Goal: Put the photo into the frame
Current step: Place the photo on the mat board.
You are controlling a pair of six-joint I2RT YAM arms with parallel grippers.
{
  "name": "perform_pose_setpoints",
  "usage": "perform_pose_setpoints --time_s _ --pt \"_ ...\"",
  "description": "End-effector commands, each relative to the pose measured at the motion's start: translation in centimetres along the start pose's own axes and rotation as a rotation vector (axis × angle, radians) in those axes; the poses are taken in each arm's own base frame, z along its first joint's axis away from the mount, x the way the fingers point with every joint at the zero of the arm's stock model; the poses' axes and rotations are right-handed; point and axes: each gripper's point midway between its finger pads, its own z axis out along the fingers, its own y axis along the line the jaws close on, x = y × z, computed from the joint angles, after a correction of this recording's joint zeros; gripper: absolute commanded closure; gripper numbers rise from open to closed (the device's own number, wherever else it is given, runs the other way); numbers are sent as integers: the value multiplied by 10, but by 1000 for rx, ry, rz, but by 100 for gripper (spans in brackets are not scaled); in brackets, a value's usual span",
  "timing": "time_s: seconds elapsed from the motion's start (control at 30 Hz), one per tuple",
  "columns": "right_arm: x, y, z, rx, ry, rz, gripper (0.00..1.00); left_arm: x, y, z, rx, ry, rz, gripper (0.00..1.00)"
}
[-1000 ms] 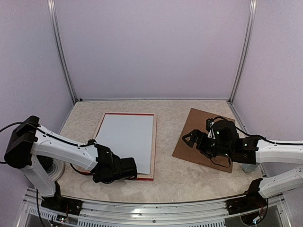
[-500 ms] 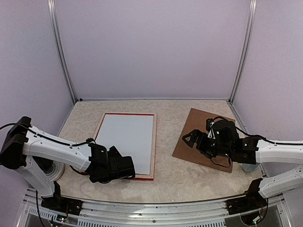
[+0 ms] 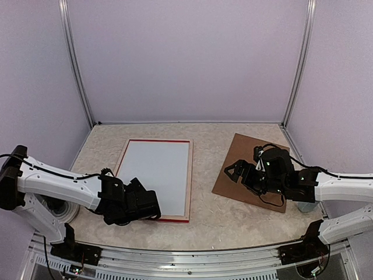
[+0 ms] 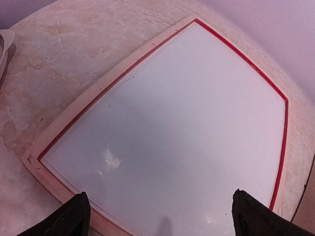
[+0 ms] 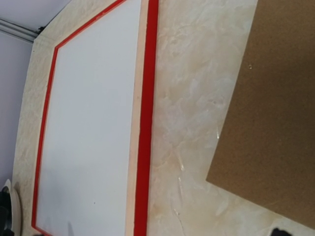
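1. The left pincer has been drawn back only slightly toward its own base. A second ago it lay over the near short side of the frame; now it still lies over that side.
2. Over the same second its jaws have been opened. In the wrist view they are seen spread wide, with nothing held between them.
3. A release is therefore judged to have been made. A white sheet lies flat inside the frame, just ahead of the left fingertips. No cat picture is seen in any view, so it cannot be told whether this sheet is the photo laid face down.
4. The right pincer has not been moved. It is held wide and empty over the brown backing board, with the frame ahead of its fingertips and apart from them.
5. The frame lies flat. Its long axis runs from front to back, across the line of the left pincer.
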Motion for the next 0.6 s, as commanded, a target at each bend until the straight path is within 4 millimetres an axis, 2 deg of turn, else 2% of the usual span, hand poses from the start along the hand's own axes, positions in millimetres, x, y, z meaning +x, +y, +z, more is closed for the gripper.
perform_pose_setpoints --time_s 0.0,0.2,0.43,0.57 --pt "-4 3 1 -2 -8 -19 1 -20 -1 11 -3 -32 34 1" --pt "-2 4 4 8 12 -36 1 -54 -13 41 99 8 52 1" --pt "1 4 6 6 26 -49 1 -105 -14 79 213 41 21 1" --pt "2 4 8 9 33 -54 1 -116 -15 105 233 82 36 1"
